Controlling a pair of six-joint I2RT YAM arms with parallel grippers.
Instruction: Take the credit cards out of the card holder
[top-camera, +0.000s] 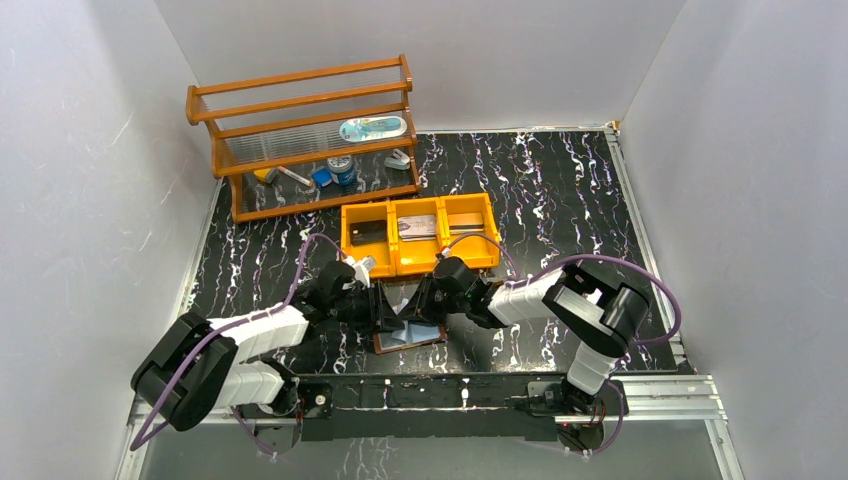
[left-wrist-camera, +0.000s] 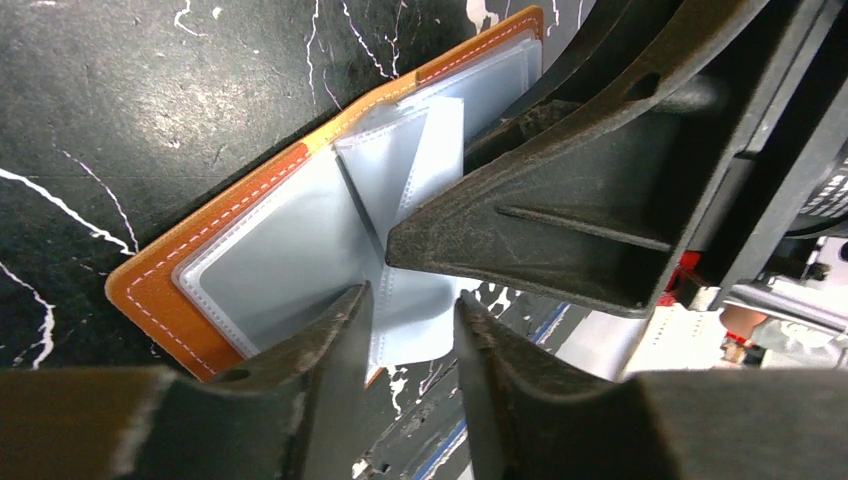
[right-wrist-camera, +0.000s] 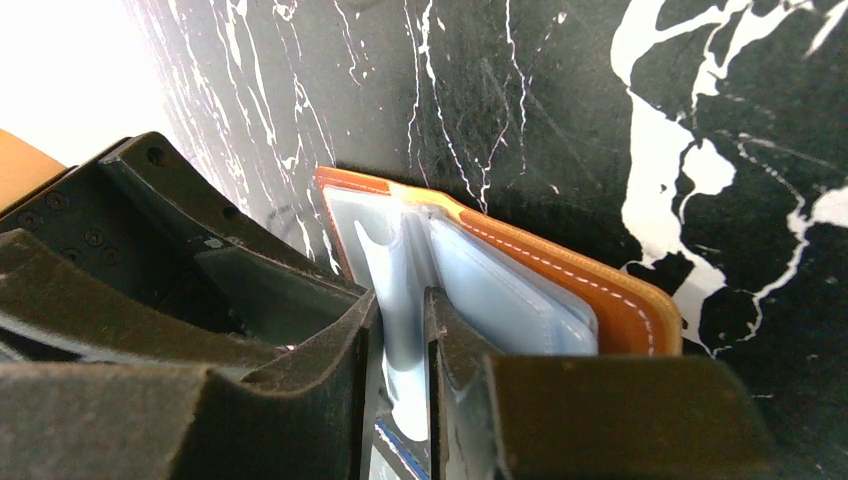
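Note:
The card holder lies open on the black marble table, with a brown stitched leather rim and pale grey-blue sleeves inside. One sleeve leaf stands up from the fold, and my right gripper is partly open around it. Coming from the other side, my left gripper has its jaws partly apart around the lower edge of a sleeve, with a gap still showing. The two grippers meet over the holder. The credit cards are hidden; I cannot tell any from the sleeves.
An orange three-compartment tray stands just behind the holder with flat items in it. A wooden shelf rack with small objects is at the back left. White walls close in on three sides. A metal rail runs along the near edge.

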